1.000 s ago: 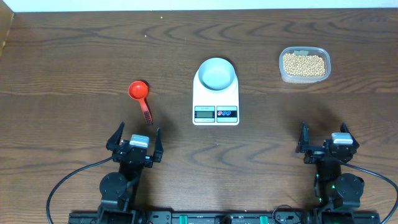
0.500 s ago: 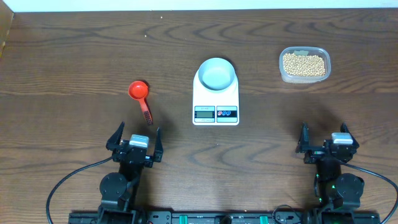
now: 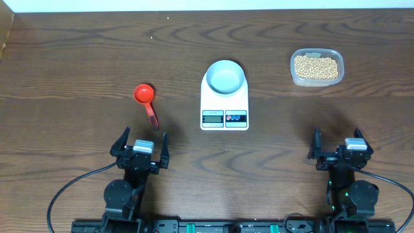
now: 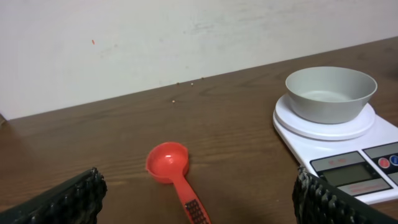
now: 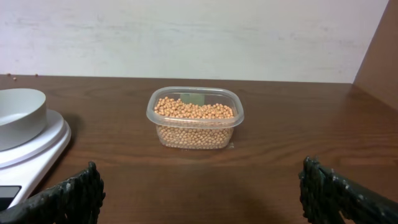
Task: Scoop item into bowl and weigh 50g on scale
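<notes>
- Left gripper: sitting wide open, gripping nothing, near red scoop.
- Right gripper: gaping likewise, holding nothing.
- Bowl: resting on scale.
- Beans: lying in clear tub, well right of scale.

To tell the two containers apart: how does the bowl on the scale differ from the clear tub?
The bowl is round, opaque and pale; the tub is clear and roughly rectangular. The bowl is empty; the tub holds beans. The bowl stands on the scale, the tub on the table. Both are uncovered.
</notes>
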You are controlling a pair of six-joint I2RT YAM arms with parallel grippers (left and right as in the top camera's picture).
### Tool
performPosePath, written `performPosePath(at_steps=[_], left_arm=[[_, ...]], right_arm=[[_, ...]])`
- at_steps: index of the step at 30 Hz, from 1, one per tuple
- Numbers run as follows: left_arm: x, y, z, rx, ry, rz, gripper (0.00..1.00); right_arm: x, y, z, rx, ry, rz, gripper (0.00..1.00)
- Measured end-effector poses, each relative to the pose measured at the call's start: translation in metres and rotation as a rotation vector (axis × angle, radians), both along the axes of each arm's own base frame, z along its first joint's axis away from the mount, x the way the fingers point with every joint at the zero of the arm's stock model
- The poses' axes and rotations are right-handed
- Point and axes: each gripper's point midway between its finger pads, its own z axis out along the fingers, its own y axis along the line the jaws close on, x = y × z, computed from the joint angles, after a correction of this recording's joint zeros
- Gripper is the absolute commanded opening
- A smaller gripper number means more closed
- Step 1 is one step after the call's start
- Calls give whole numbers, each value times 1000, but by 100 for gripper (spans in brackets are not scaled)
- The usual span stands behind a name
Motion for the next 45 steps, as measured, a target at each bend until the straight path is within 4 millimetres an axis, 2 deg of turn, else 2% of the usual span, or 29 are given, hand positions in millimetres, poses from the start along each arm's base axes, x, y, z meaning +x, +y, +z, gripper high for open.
performPosePath(at_steps=[9,16,29,45], left_arm=[[0,0,-1,-43,11,5,98],[2,0,-11,-50,79,8,98],[21,-9,25,-59,177,-23,98],[62,-34,35,-125,526,-100,98]], right_arm=[[0,0,0,0,0,0,99],[0,0,0,0,0,0,99],[0,0,0,0,0,0,99],[0,0,0,0,0,0,99]])
